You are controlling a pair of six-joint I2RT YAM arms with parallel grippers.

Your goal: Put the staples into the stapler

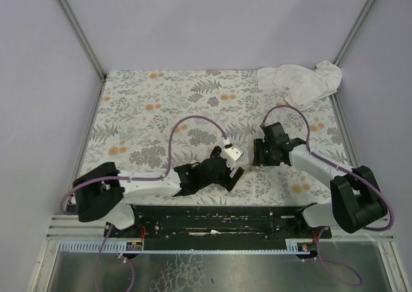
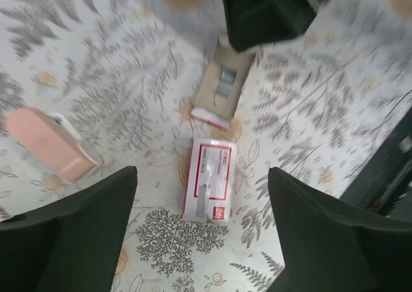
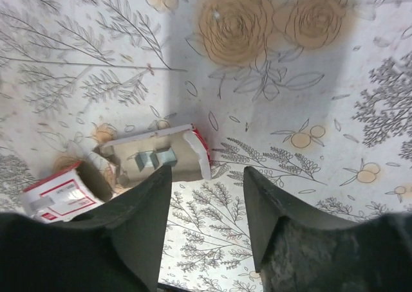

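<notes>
You have the staples tray (image 2: 222,86) lying clear of its sleeve (image 2: 209,179), left gripper (image 2: 201,176) and right gripper (image 3: 206,171) both spread and empty (stapler (image 2: 48,144) apparently not yet loaded).

Both end effectors (image 2: 201,176) (image 3: 208,176), jaws parted

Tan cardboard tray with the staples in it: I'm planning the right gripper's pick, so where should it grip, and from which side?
Probably from straight above, pinching the tan cardboard tray across its two long side walls. It lies flat, open side up, on the floral tablecloth; those walls are parallel, and the metal staples sit low inside. The open right gripper hovers close.
</notes>
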